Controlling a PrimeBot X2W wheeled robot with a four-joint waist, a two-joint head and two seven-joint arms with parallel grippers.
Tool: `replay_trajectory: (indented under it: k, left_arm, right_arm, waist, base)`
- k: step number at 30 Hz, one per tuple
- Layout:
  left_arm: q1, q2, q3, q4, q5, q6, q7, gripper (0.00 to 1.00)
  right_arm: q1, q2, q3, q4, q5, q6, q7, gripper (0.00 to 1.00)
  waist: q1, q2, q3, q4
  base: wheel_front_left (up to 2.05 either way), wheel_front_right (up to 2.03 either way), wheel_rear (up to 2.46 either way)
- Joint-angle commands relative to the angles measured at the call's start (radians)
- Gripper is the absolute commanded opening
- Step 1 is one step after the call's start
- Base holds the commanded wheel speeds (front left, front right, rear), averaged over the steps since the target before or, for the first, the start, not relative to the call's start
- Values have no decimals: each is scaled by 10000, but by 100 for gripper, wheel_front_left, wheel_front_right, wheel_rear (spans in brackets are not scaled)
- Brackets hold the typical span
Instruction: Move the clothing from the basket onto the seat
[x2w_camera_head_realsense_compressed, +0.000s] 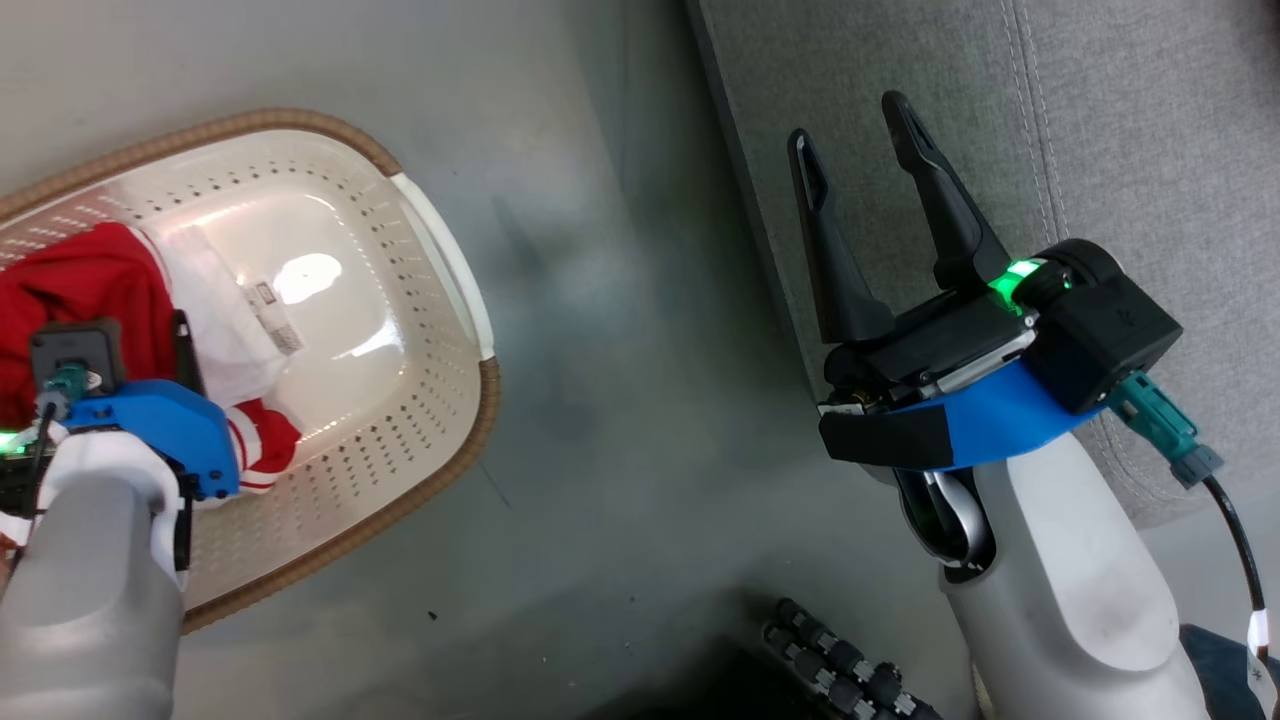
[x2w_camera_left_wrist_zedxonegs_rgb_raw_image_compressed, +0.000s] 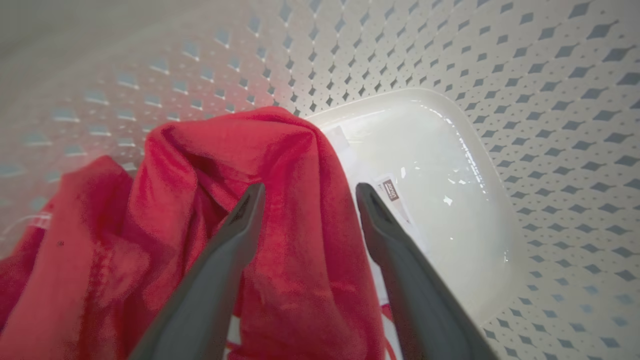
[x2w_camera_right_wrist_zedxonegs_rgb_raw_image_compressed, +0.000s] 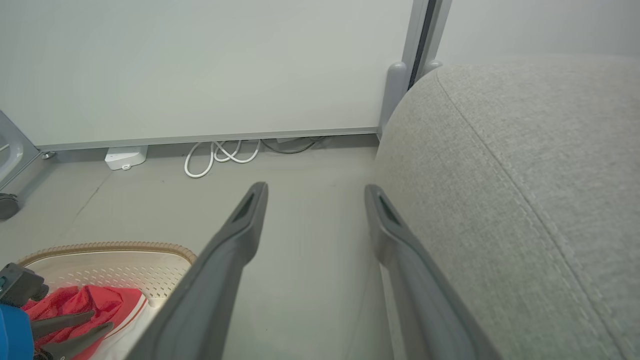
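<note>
**Clothing in basket, left gripper poised for the pick**

Clothing (x2w_camera_head_realsense_compressed: 90, 290) lies bunched at the basket's left end in the head view. Red fabric is on top, with white fabric and a striped cuff poking out beside it. The rest of the basket (x2w_camera_head_realsense_compressed: 300, 122) bottom is bare apart from a label sticker (x2w_camera_head_realsense_compressed: 275, 318). The basket sits on the floor (x2w_camera_head_realsense_compressed: 620, 400). The seat (x2w_camera_head_realsense_compressed: 1100, 150) is to the right across a strip of floor, well apart from the basket. No fabric on the part of the seat that shows.

Step in hand, my read: reach-and-grasp, the first half of the transfer. Nothing is lifted.

Left gripper (x2w_camera_left_wrist_zedxonegs_rgb_raw_image_compressed: 310, 190) is down inside the basket, fingers spread wide, holding nothing. In its wrist view a raised red fold sits between the two fingers, closer to the left-hand one. The other finger (x2w_camera_left_wrist_zedxonegs_rgb_raw_image_compressed: 395, 250) lies over the white fabric and the glossy basket bottom. Can't tell whether the tips touch the cloth or hover just above it.

Right gripper (x2w_camera_head_realsense_compressed: 850, 125) is also wide open and empty, near the seat's edge, well apart from the clothing.

Next move, as I judge it: push the left fingers deeper so the fold is well between them. Then close, lift clear of the rim and swing right to the seat. Risk: the fabric is soft, so a shallow pinch could slip or bring only one garment.
</note>
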Motion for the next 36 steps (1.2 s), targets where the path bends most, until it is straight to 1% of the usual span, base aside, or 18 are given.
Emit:
replay_trajectory:
  k: [1,3,5,9,10,11,12,28,32,36]
  left_arm:
    - [-196,180,39,122,69,205,116,100]
    - [-334,247,39,245,102,438,218,100]
    - [-416,243,-38,360,130,437,332,100]
    - [-608,193,-29,661,17,590,723,100]
    - [-637,169,6,726,-41,650,799,75]
    - [-668,136,10,781,-57,690,869,19]
    - [-690,104,-7,837,-87,672,916,0]
    - [-822,55,-144,1265,-398,489,933,0]
    - [-769,-148,-196,1364,-511,373,805,0]
    - [-599,-517,-284,1573,-625,201,635,0]
  right_arm:
    - [-234,28,58,25,77,-3,-74,100]
    - [-237,26,94,81,162,-3,-125,100]
    - [-255,26,114,135,231,-3,-142,100]
    - [-291,27,175,229,355,-3,-197,100]
    - [-298,27,189,252,368,-3,-193,100]
    - [-309,27,205,268,393,-3,-197,100]
    - [-323,27,216,290,412,-5,-204,100]
    - [-397,27,326,325,369,-3,-220,100]
    - [-419,26,315,513,183,-3,-217,100]
    - [-289,21,198,826,-153,-5,-202,100]
  waist:
    - [-2,0,293,-259]
    - [-2,0,384,-309]
    - [-2,0,423,-309]
    - [-2,0,475,-298]
    - [-2,0,476,-298]
    - [-2,0,474,-302]
    - [-2,0,470,-308]
    - [-2,0,305,-374]
    - [-2,0,-53,-203]
    - [-2,0,-819,116]
  base:
    - [0,0,0]
    - [0,0,0]
    - [0,0,0]
    - [0,0,0]
    - [0,0,0]
    - [0,0,0]
    - [0,0,0]
    - [0,0,0]
    - [0,0,0]
    - [0,0,0]
